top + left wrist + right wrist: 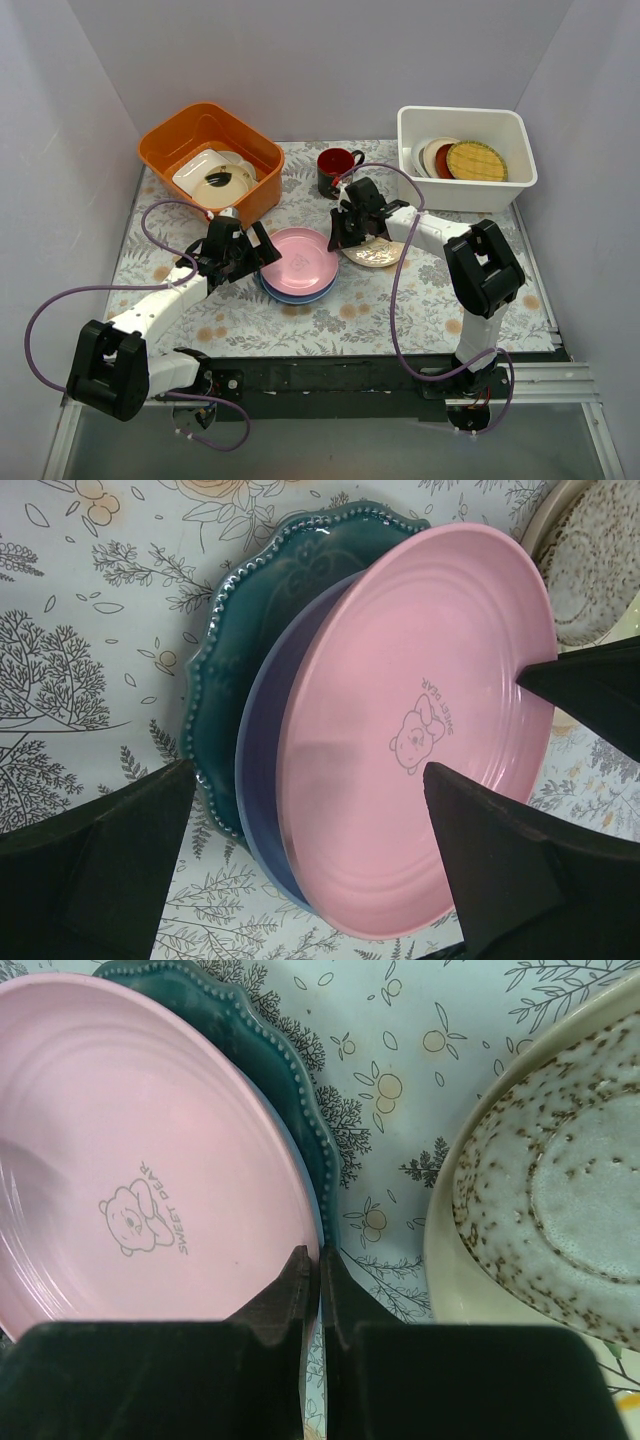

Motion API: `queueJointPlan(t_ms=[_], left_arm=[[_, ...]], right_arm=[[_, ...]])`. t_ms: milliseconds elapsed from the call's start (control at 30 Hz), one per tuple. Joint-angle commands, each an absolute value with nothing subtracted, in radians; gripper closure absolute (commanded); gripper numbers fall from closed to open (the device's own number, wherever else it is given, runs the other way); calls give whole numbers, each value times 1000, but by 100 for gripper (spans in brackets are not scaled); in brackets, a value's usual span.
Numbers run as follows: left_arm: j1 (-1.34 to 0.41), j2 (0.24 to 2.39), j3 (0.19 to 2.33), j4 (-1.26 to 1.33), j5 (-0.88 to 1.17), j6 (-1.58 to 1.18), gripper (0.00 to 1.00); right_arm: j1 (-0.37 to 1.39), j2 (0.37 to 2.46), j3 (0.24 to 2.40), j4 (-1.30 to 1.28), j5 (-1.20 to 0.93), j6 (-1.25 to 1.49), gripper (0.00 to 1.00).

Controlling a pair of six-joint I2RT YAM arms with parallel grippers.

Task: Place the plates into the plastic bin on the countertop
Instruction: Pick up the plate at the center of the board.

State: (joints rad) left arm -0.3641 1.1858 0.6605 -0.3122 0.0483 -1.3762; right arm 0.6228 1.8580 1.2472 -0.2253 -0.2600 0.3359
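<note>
A pink plate (pixel 298 255) with a bear print tops a stack on a blue plate (pixel 262 780) and a teal beaded plate (pixel 230 660) on the fern-print countertop (pixel 400 300). My right gripper (pixel 338 238) is shut on the pink plate's right rim (pixel 130 1160), which sits tilted. My left gripper (pixel 262 250) is open at the stack's left edge, its fingers (pixel 100 870) wide on either side of the pink plate (pixel 430 730). A speckled cream plate (pixel 375 255) lies right of the stack. The white plastic bin (pixel 465 190) at the back right holds a yellow woven plate (pixel 476 160) and others.
An orange tub (pixel 200 125) with white dishes stands at the back left. A dark red-rimmed mug (pixel 335 170) stands behind the right gripper. The speckled plate also shows in the right wrist view (pixel 560 1190), close to the shut fingers.
</note>
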Motion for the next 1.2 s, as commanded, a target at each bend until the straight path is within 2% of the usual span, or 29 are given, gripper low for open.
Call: queueJointPlan(t_ms=[0,267,600,733,767,867,967,1000,1167], left_arm=[[-368,1149,643,-272,75,-1374,2],[-368,1071,562,-104,198,-1390,5],[-368,1141,457,123,350,-1489,10],[-368,1143,422,158,347,-1512,16],[-368,1143,420,161,347,-1513,24],[-368,1134,417,158,339,-1509,39],[-368,1120,422,143,322,-1505,78],[-368,1117,420,131,305,-1505,99],[-368,1108,425,101,284,-1499,100]], right_arm=[[621,1807,1293,-218,-265,324,98],[620,1813,1279,-203,-284,324,99],[620,1818,1276,-192,-298,330,99],[620,1821,1275,-180,-314,337,99],[620,1819,1272,-176,-318,341,99],[620,1818,1266,-173,-321,342,99],[620,1813,1259,-166,-322,345,98],[620,1813,1258,-166,-322,345,98],[620,1813,1252,-160,-327,348,97]])
